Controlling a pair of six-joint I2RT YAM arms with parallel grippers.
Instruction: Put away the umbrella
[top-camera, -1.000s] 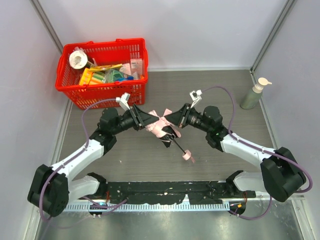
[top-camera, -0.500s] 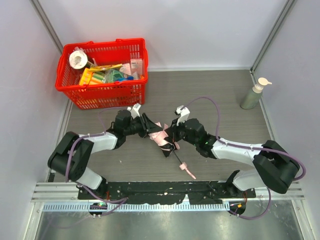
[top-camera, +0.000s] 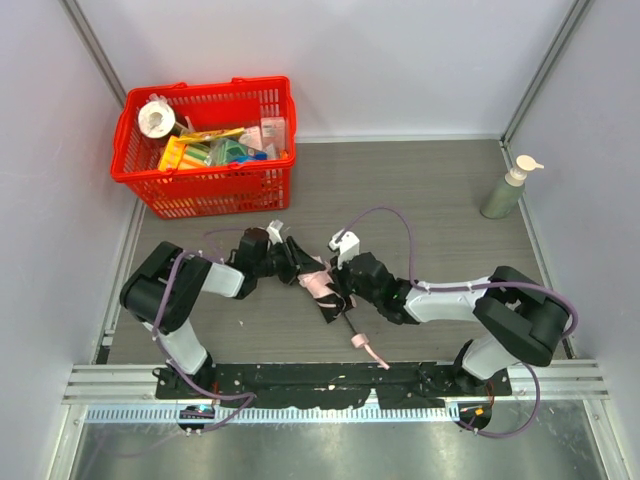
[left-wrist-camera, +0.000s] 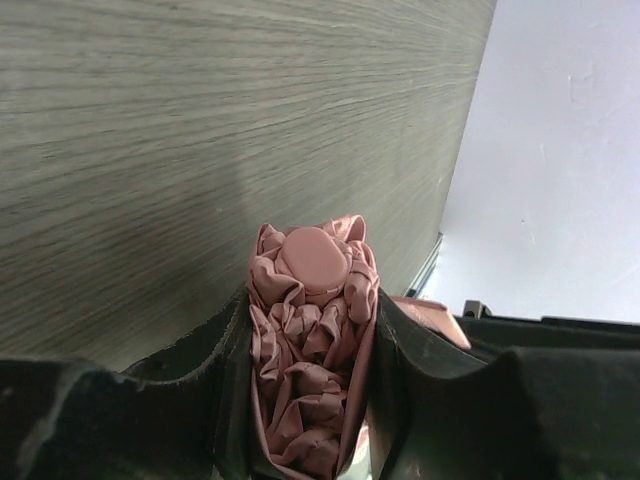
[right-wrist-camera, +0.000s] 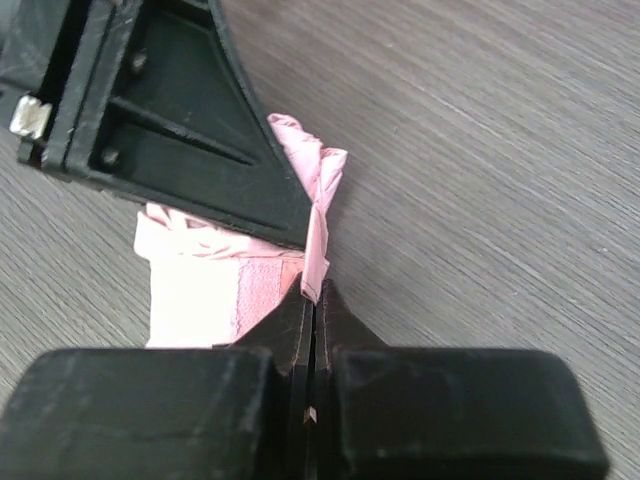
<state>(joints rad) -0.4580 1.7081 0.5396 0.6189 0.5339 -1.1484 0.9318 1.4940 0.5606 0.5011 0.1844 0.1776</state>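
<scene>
Grey wood-grain surface (top-camera: 420, 200) carries the umbrella (top-camera: 316, 284) near its middle, just ahead of our two arms. Its thin black shaft (top-camera: 345, 322) and small pink handle (top-camera: 358, 341) trail toward the near edge. Our left pincer (left-wrist-camera: 312, 300) is clamped across the bunched pink fabric, with the round cap end poking out past its fingers. Our right pincer (right-wrist-camera: 312, 292) has its jaws pressed together, and a thin edge of fabric runs into the tips, so it looks to be nipping one fold. The red basket (top-camera: 205, 190) sits well apart at the far left.

We judge the step in hand to be gathering the loose folds tight round the bundle. To do it well, we should use the left hold as a steady anchor and draw the nipped fold snugly around rather than away. We should pull gently, so the thin fabric neither slips out nor tears.
</scene>
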